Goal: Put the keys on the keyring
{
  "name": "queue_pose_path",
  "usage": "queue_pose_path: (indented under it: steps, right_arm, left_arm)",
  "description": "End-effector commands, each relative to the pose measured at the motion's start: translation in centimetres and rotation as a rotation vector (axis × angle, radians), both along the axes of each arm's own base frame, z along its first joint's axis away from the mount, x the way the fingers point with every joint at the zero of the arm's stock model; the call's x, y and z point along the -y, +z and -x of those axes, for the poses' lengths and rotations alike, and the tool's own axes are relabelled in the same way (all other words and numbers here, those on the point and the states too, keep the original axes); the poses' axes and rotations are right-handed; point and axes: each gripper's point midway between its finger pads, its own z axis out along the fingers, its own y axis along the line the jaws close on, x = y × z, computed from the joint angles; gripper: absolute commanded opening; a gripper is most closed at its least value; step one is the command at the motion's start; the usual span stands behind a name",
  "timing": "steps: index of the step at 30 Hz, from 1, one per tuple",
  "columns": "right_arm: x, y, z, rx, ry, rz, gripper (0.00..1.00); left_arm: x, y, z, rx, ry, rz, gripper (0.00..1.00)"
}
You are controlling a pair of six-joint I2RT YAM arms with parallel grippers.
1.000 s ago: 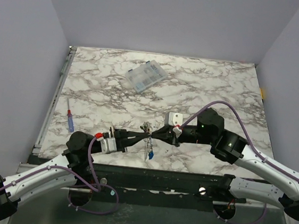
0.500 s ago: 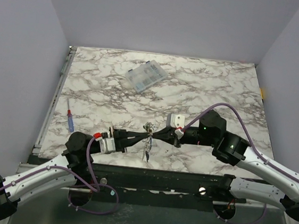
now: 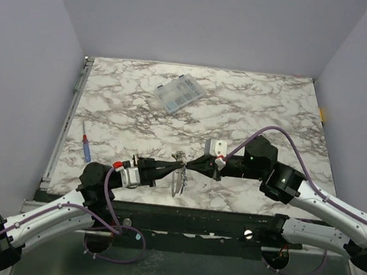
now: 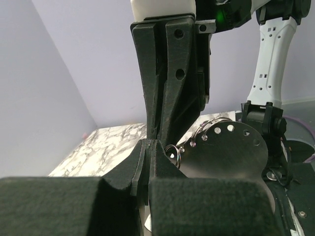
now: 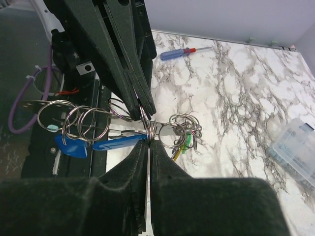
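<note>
Both grippers meet tip to tip high over the table's front part. My left gripper (image 3: 178,169) is shut (image 4: 149,143) on the thin metal edge of the keyring (image 3: 177,183), which shows as a flat piece with holes (image 4: 231,157) carrying several split rings. My right gripper (image 3: 188,167) is shut (image 5: 148,142) on a small split ring at that same spot. Blue keys (image 5: 118,143) hang left of my right fingertips. A green key (image 5: 186,142) and a yellow one hang to their right in a bunch of rings. The left gripper's fingers (image 5: 123,59) come in from the left.
A red-and-blue screwdriver (image 3: 86,148) lies at the table's left edge and also shows in the right wrist view (image 5: 179,52). A clear compartment box (image 3: 179,93) sits at the back middle. The marble table's front edge (image 3: 228,211) runs just below the grippers in the top view.
The hanging bunch has turned: the blue key seen below the tips a second ago no longer shows from above, and a pale loop hangs there. Both grippers barely moved and stayed shut.
</note>
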Motion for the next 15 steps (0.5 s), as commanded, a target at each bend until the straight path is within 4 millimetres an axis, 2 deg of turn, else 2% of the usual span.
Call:
queue_pose_path:
  steps: [1, 4, 7, 12, 15]
  right_arm:
    - [0.1, -1.5, -0.3, -0.046, -0.030, 0.032, 0.13]
    - [0.0, -1.1, -0.3, -0.051, -0.028, 0.023, 0.26]
    - [0.2, 0.3, -0.6, -0.026, -0.053, -0.016, 0.35]
    - [1.9, 4.6, -1.1, 0.059, -0.132, -0.169, 0.43]
    - [2.5, 5.9, -0.7, 0.086, -0.128, -0.202, 0.44]
  left_arm:
    - [-1.2, 3.1, 0.6, 0.062, 0.008, 0.114, 0.00]
    - [-1.2, 3.1, 0.7, 0.063, 0.005, 0.114, 0.00]
    - [-1.1, 2.9, 0.8, 0.058, -0.003, 0.106, 0.00]
    - [-0.9, 2.7, 1.1, 0.063, -0.022, 0.093, 0.00]
    - [-0.8, 2.6, 1.1, 0.065, -0.026, 0.085, 0.00]
